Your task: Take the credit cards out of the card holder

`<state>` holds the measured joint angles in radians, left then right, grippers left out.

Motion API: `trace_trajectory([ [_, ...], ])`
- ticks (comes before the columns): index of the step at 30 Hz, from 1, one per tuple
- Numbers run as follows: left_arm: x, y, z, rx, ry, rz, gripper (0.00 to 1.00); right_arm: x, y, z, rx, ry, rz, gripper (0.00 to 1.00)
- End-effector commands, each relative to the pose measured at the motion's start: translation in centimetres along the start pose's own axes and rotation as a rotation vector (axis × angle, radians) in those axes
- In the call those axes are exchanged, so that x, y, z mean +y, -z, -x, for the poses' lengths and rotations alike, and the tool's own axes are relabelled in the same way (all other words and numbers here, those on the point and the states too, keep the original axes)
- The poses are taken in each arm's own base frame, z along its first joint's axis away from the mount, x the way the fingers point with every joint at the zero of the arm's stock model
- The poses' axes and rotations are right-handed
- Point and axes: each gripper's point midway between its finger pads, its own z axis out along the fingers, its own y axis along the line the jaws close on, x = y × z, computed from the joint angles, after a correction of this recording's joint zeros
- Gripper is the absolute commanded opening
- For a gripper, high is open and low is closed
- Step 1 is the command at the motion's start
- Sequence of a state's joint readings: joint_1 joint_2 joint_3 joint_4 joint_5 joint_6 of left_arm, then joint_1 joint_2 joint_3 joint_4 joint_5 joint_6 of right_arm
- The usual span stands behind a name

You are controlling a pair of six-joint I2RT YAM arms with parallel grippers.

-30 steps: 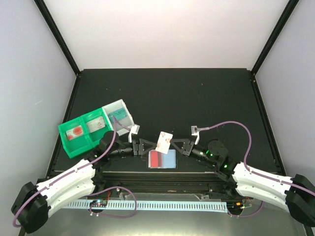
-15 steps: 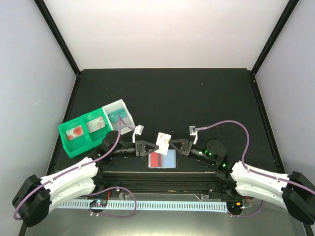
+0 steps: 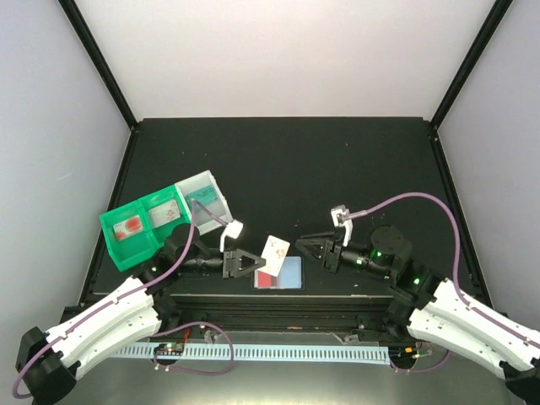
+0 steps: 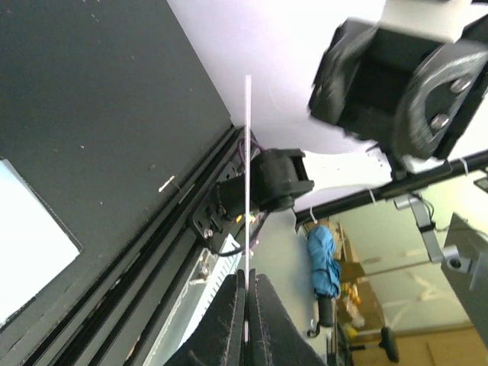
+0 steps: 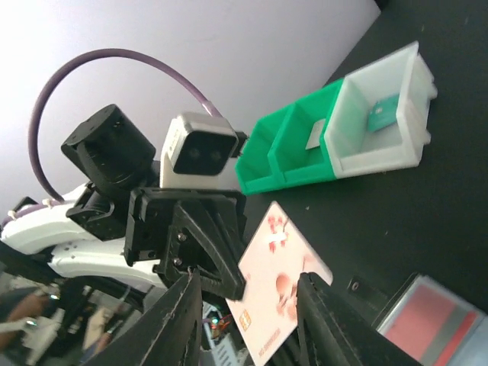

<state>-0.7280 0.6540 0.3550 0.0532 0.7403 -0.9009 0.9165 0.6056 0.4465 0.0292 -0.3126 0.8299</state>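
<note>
One black table [image 3: 337,160] bears one three-compartment green-and-clear tray [image 3: 116,243] at the left. Near the front edge, between the two arms, one card holder [image 3: 292,272] lies open and flat with one red card [image 3: 268,275] in its left panel. The left gripper [image 3: 260,262] pinches one white flower-printed card [image 3: 276,249] by an edge just above the holder; the right gripper [image 3: 302,245] hangs beside it, jaws parted and empty.

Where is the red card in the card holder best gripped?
Probably by one edge, from steeply above: the red card lies flat in the left half of the open card holder, so only its rim can be pinched. Which edge sticks out, the views do not show.
</note>
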Motion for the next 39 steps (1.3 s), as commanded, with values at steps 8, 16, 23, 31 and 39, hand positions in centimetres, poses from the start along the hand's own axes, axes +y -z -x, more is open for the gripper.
trace_trajectory([
  [8,-3.4,0.9,-2.1,0.169,-0.139,-0.094,0.02,2.1,0.5,1.1,0.216,0.283,-0.119,0.41],
  [16,-4.1,1.1,-2.5,0.192,-0.154,-0.132,0.02,4.3,-2.4,-0.6,0.376,0.291,0.061,0.48],
  [23,-3.5,0.9,-2.8,0.21,-0.161,-0.12,0.02,3.9,-3.6,-3.1,0.514,0.251,0.124,0.49],
  [31,-3.5,0.7,-2.6,0.211,-0.171,-0.123,0.02,3.8,-3.5,-4.1,0.537,0.24,0.172,0.19],
  [39,-2.4,0.7,-1.0,0.131,-0.164,-0.012,0.21,3.7,-3.3,-3.6,0.459,0.222,0.178,0.01],
])
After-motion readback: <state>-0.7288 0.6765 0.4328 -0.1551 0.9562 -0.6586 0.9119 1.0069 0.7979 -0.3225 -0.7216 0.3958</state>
